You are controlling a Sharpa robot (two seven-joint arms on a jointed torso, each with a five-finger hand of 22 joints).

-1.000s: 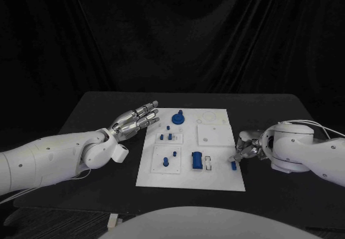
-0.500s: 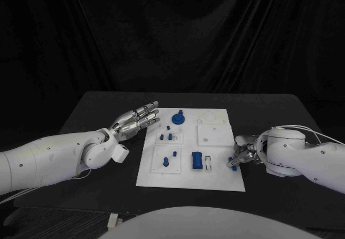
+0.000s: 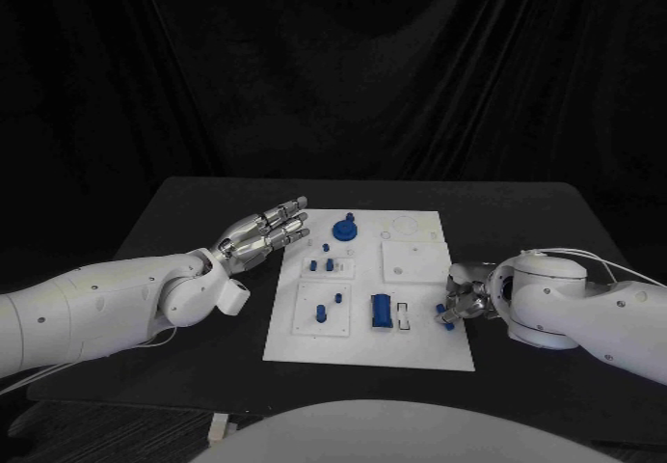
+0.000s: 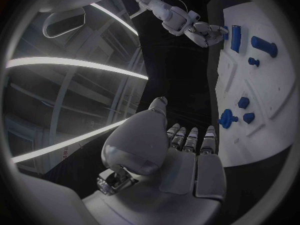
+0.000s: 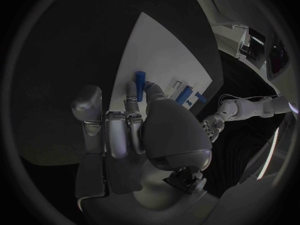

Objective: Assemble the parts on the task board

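Right robot hand at a small blue peg on the board's right edge; a slip is the risk

The right robot hand [image 3: 470,299] has fingertips at a short blue plastic cylinder peg [image 3: 447,319] on the flat white task board [image 3: 417,352], mid-desk; whether it grips, I cannot tell; a shallow pinch could roll the smooth peg off onto the black desk [image 3: 167,207]; the left robot hand [image 3: 264,233] hovers open, empty, by the board's left edge.

Dim room lighting is leaving the black tabletop [image 3: 181,222] nearly dark, while bright ceiling strips are glaring and fisheye edges are bending in the wrist views.
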